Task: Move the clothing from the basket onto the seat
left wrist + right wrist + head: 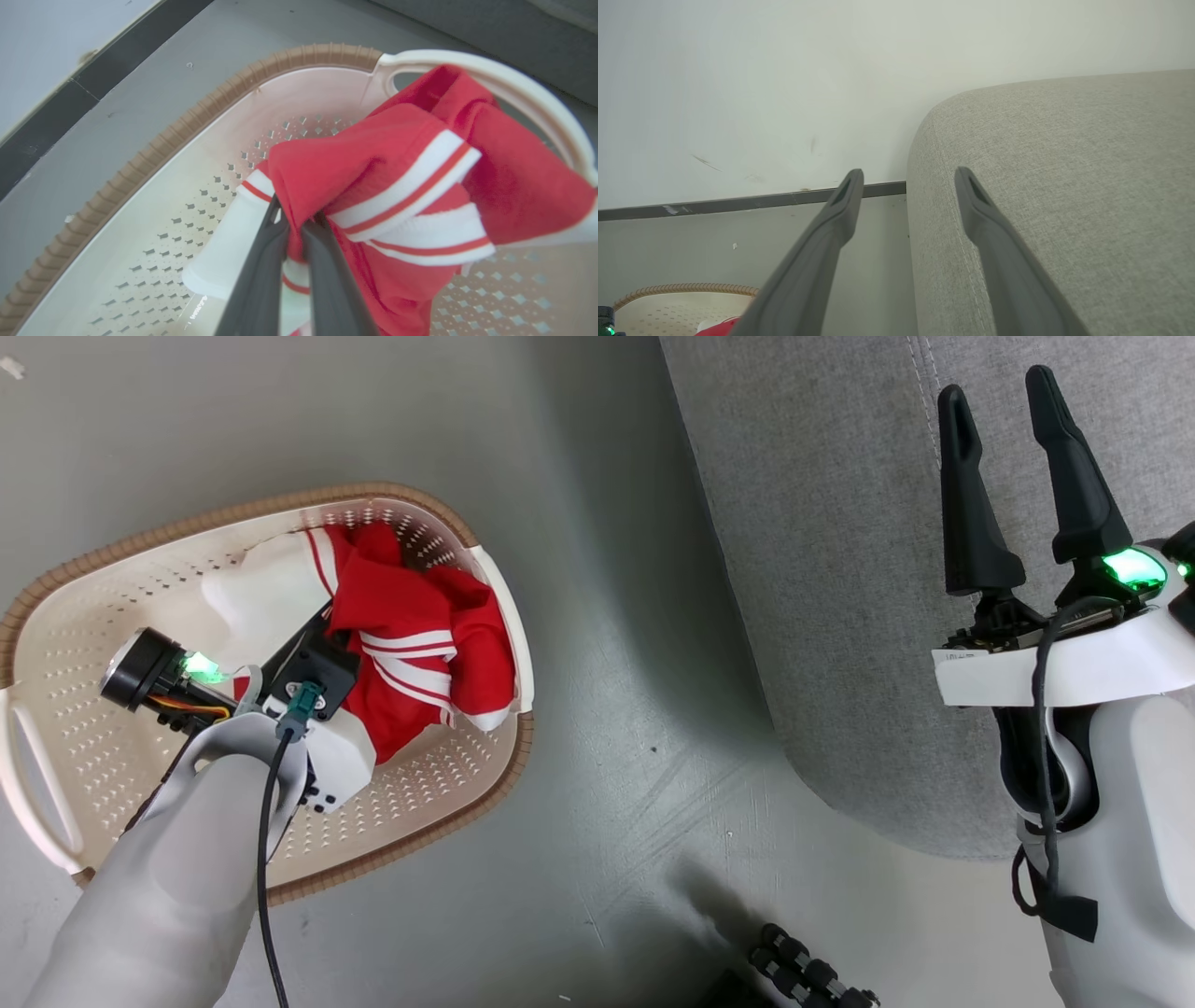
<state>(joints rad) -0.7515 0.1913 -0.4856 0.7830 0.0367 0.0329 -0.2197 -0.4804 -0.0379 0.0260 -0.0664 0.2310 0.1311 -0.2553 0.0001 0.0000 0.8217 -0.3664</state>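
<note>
Grip status: the left gripper (pixel 295 219) has its jaws pinched narrow on a fold of the clothing (pixel 411 653), a red bundle with white stripes that lies in the far right end of the basket (pixel 84 709). The basket stands on the grey floor (pixel 607 616), left of the seat (pixel 822 569) and apart from it. The right gripper (pixel 997 392) hovers over the seat's near left part, jaws wide, holding nothing.

Procedure, as judged from this position:
1. Lift straight up until the hanging cloth is above the brown rim. One red fold drapes at the white handle (pixel 490 79) and may snag there.
2. Carry the load right, high enough that trailing ends pass over the seat edge.
3. Release well inside the cushion, not at its rounded corner.

Limits of view:
- The head view hides the jaw tips behind the wrist and the cloth.
- Whether the grip takes one garment or several cannot be determined; a white piece (pixel 224 252) hangs beside the jaws.
- Print on the basket floor is too small to read.
- A dark ribbed object (pixel 803 971) is cut off at the near edge.
</note>
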